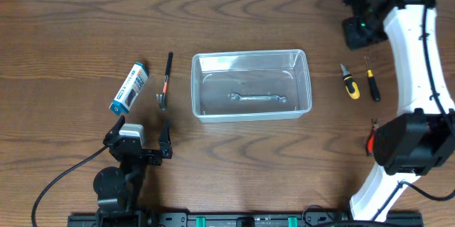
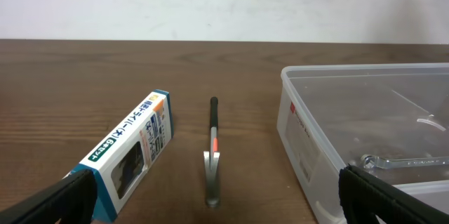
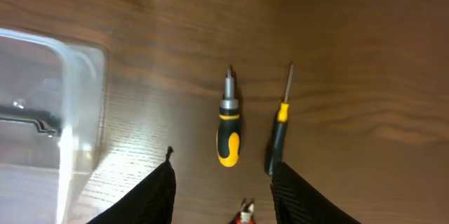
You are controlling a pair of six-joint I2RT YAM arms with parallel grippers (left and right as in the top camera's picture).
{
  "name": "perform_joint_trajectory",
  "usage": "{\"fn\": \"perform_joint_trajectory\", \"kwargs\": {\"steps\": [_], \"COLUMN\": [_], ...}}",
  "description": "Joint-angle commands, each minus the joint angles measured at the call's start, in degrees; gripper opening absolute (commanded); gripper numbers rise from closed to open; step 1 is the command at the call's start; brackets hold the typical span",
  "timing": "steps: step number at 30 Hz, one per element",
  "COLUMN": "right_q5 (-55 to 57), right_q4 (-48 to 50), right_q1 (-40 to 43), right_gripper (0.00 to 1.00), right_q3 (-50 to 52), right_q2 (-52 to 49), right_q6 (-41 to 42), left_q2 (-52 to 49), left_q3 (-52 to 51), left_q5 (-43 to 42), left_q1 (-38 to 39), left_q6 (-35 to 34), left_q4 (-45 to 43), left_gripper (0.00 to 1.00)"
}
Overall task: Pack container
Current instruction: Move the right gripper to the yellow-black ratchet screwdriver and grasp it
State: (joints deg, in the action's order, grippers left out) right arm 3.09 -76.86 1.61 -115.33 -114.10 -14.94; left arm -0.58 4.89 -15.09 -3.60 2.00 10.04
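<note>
The clear plastic container [image 1: 250, 57] stands at the table's middle with a metal wrench [image 1: 257, 99] inside it. It also shows in the left wrist view [image 2: 302, 140] and the right wrist view [image 3: 78, 104]. My left gripper [image 1: 142, 140] is open and empty, near the front edge, facing a small hammer [image 2: 212, 150] and a blue-white box [image 2: 130, 147]. My right gripper [image 3: 223, 196] is open and empty, high above a stubby yellow-black screwdriver [image 3: 229, 131] and a thin screwdriver [image 3: 279, 134]; in the overhead view it [image 1: 357, 33] is at the far right.
The box [image 1: 129, 87] and hammer [image 1: 166, 81] lie left of the container. Both screwdrivers [image 1: 349, 82] [image 1: 372, 83] lie to its right. Red-handled pliers [image 1: 370, 141] lie partly hidden by the right arm [image 1: 412, 56]; their tips show in the right wrist view [image 3: 245, 212].
</note>
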Motion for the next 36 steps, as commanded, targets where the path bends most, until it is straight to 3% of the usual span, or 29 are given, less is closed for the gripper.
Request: {"fn": "perform_joint_trajectory", "kwargs": {"steps": [1, 6, 15, 36], "right_q5": [-6.6, -6.5, -4.9, 2.1], "right_q4": [1.4, 8.1, 15.9, 24.7], "right_q1": [3.1, 5.2, 5.6, 5.6], "right_gripper": [0.46, 0.56, 0.54, 0.5], "right_q3": [5.6, 15.4, 24.6, 33.6], "right_q2": [-0.2, -0.2, -0.2, -0.4], "right_q6": [1.0, -1.9, -3.5, -3.5], "left_q2": [0.3, 0.3, 0.3, 0.3], "left_q3": [-0.7, -0.7, -0.7, -0.7], "left_q5": [-0.8, -0.8, -0.7, -0.8], "left_q1": [-0.2, -0.2, -0.2, -0.2], "left_q6": [1.0, 1.0, 1.0, 1.0], "left_q4": [0.3, 0.3, 0.3, 0.3], "left_gripper": [0.98, 0.98, 0.98, 0.98]}}
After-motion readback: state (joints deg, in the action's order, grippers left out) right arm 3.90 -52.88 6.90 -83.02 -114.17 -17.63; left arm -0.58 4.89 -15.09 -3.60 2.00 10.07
